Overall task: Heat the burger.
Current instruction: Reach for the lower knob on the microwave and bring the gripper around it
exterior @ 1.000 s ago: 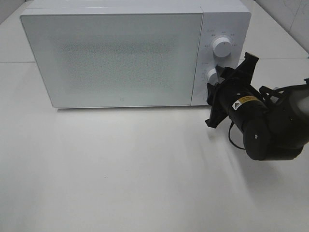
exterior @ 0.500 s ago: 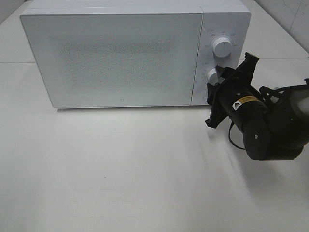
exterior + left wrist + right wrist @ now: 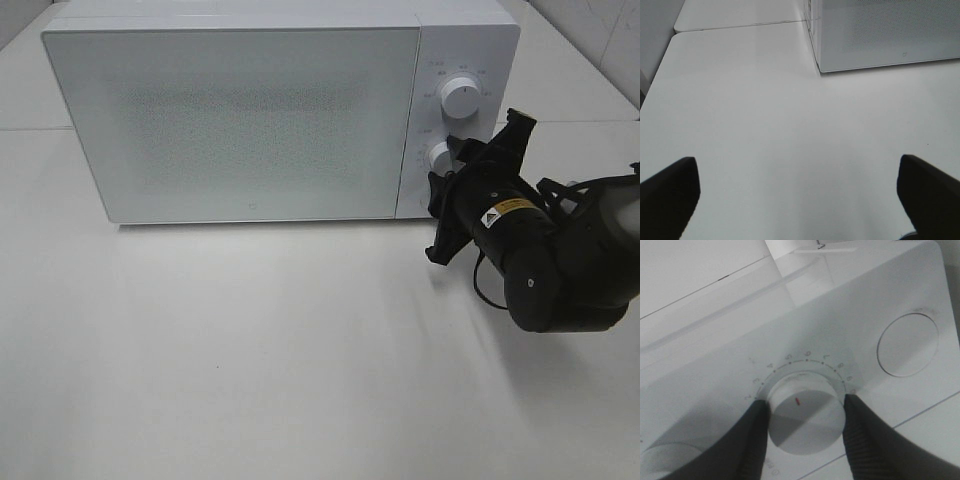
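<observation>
Your right hand (image 3: 805,404) grips the lower knob (image 3: 806,415) of the microwave (image 3: 250,120) between part-closed fingers (image 3: 757,440), while your left hand (image 3: 797,167) hangs fully open and empty above the worktop (image 3: 250,350).

Microwave (image 3: 300,12) interior behind its speckled door (image 3: 240,120), lower dial (image 3: 437,154) half behind the right tool (image 3: 806,407), panel lettering (image 3: 429,93) illegible.

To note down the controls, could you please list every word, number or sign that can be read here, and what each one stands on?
"2 3 4 5 6 7 8 9": around the lower knob.
Further digits there: partly hidden.
Markings at the upper knob: too blurred.
On the right arm, a yellow label: warning triangle, text too small.
Logo on the door: too small.
</observation>
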Motion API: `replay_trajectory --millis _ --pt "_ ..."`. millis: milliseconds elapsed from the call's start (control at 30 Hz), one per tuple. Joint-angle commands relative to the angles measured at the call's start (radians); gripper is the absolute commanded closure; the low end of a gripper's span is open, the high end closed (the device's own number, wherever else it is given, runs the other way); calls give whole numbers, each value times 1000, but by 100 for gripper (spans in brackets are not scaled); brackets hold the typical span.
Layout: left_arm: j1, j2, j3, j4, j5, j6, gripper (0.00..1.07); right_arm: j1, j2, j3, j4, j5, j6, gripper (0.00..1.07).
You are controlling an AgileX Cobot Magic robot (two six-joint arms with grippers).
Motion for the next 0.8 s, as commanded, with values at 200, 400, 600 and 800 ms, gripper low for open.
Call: replay_trajectory --millis 200,400,600,800 --pt "-5 -20 0 -7 -16 -6 2 1 -3 -2 -28 11 9 75" --pt "-5 -20 0 -7 -16 -6 2 1 -3 -2 -24 23 10 74" --pt "-5 -20 0 -7 -16 -6 2 1 -3 -2 -21 50 13 70" --pt "-5 -20 0 -7 -16 -6 2 1 -3 -2 -16 72 32 61"
